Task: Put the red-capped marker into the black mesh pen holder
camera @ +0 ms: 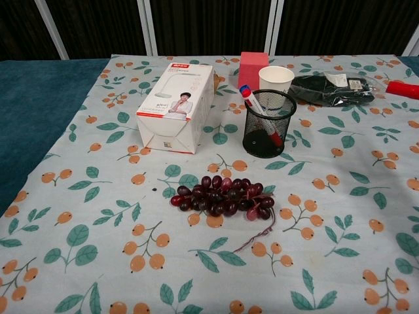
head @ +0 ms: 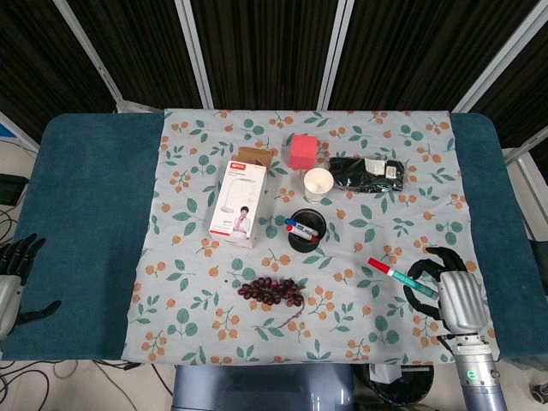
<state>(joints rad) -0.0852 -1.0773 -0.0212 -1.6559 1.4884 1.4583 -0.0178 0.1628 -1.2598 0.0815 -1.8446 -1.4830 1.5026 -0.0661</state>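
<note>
Grapes (camera: 222, 195) lie nearest, just in front of the black mesh pen holder (camera: 268, 124).
Well right of the holder, the marker (head: 391, 272) is held above the floral cloth (head: 197, 282): red cap, white barrel, green end, which is in the right hand's (head: 447, 291) loosely curled fingers (head: 418, 296). The left hand (head: 15, 267) hovers at the table's (head: 86, 214) left edge, fingers spread. Another marker (camera: 256, 111) leans inside the holder.
</note>
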